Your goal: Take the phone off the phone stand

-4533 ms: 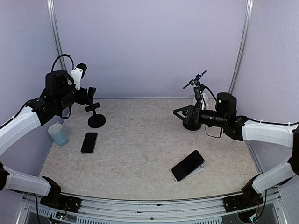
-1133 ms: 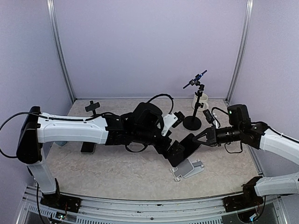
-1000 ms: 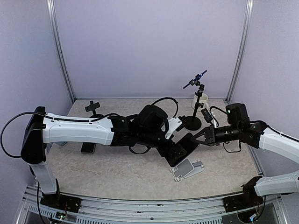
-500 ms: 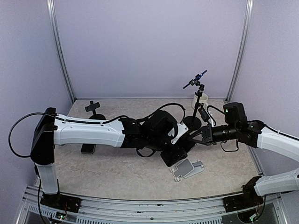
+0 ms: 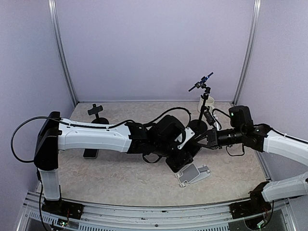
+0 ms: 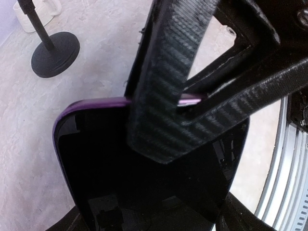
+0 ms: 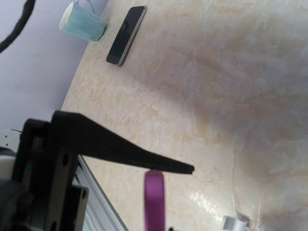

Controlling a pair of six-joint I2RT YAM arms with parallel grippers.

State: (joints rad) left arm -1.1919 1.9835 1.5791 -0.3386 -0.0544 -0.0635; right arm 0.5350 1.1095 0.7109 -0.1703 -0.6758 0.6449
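Phone [image 6: 101,154] off stand [image 5: 193,174], clamped in left hand [image 5: 180,157]; right hand [image 5: 200,140] gripping its top edge, mid-frame. Next, likely: right opens, left takes over.

No text, label, brand, number or sign can be read in any view; the phones' screens are dark and every surface is unmarked.
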